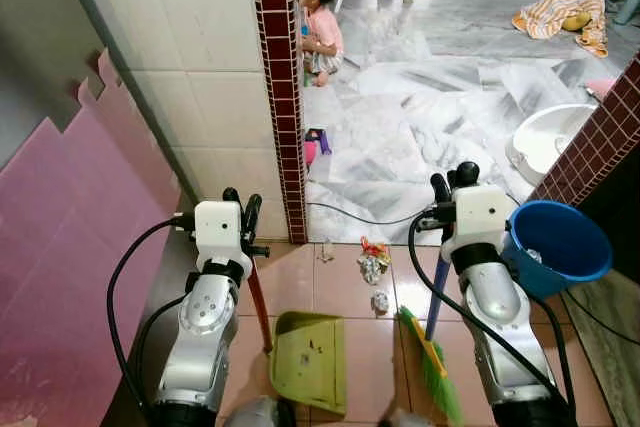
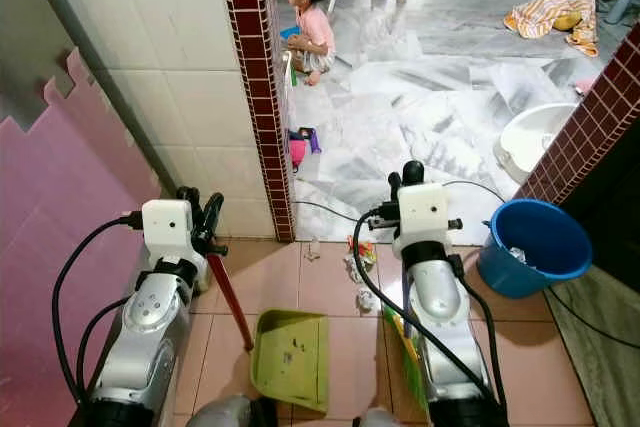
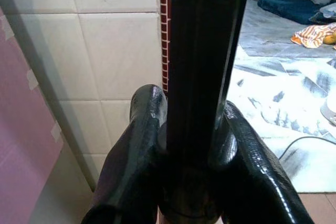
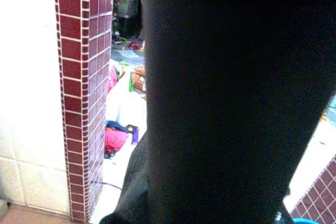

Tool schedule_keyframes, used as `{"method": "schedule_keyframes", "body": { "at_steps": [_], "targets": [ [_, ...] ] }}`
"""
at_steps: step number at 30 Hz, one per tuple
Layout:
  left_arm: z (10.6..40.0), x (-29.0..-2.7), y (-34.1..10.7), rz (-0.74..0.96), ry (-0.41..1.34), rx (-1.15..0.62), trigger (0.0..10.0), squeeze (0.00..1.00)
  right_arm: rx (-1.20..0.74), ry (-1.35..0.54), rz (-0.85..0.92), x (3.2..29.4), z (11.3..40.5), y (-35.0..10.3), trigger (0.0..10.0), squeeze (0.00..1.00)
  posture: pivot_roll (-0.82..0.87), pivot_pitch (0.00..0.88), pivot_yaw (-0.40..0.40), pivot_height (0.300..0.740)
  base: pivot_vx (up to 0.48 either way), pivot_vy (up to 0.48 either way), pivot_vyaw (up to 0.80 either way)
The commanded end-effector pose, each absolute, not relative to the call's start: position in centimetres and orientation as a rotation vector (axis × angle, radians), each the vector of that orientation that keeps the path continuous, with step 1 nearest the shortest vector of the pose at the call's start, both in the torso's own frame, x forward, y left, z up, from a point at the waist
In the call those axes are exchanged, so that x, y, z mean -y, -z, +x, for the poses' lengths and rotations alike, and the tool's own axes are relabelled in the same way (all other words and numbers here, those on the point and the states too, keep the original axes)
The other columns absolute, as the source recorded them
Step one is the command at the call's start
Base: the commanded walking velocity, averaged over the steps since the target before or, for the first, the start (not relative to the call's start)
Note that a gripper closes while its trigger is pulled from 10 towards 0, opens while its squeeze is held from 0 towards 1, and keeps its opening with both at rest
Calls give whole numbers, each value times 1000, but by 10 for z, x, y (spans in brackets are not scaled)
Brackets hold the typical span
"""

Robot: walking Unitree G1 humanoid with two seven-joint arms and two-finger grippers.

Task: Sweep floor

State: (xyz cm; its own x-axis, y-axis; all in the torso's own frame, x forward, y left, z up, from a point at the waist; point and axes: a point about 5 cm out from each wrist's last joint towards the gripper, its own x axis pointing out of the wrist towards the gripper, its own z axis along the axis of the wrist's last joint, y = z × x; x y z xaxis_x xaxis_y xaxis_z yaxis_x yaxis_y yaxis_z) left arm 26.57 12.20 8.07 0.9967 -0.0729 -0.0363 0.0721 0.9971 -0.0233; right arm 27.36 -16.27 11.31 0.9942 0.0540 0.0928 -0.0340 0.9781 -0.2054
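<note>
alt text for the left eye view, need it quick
Two silver robot arms hold cleaning tools over a pink tiled floor: the left gripper a green dustpan, the right gripper a broom. Crumpled litter lies ahead; a blue bucket stands right.

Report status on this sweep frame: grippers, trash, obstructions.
Left gripper shut on dustpan handle; right gripper on broom, grip unclear. Litter ahead of dustpan. Blue bucket close right.

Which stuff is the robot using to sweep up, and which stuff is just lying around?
For sweeping: green dustpan held by the left claw; green broom held by the right claw; crumpled litter on the pink tiles.

Just lying about: blue bucket, white basin, striped cloth, pink toy.
</note>
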Motion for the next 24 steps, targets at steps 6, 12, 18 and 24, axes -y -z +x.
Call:
{"method": "schedule_keyframes", "body": {
  "at_steps": [6, 12, 18, 24],
  "targets": [
    [259, -133, -81, -32, -26, -17, 10000, 0, 141, -152, -203, 144, 292, -122, 10000, 0, 45, 0, -39, 740, 0, 0, 0],
    [257, -137, -80, -23, -46, -16, 10000, 0, 152, -186, -200, 137, 304, -127, 10000, 0, 69, 0, -59, 740, 0, 0, 0],
    [261, -143, -86, -16, -35, 6, 10000, 0, 148, -153, -167, 139, 301, -123, 10000, 0, 49, 0, -33, 740, 0, 0, 0],
    [257, -140, -83, -28, 4, -2, 10000, 0, 129, -114, -165, 148, 290, -115, 10000, 0, 21, 0, -3, 740, 152, 0, -468]
  ]
}}
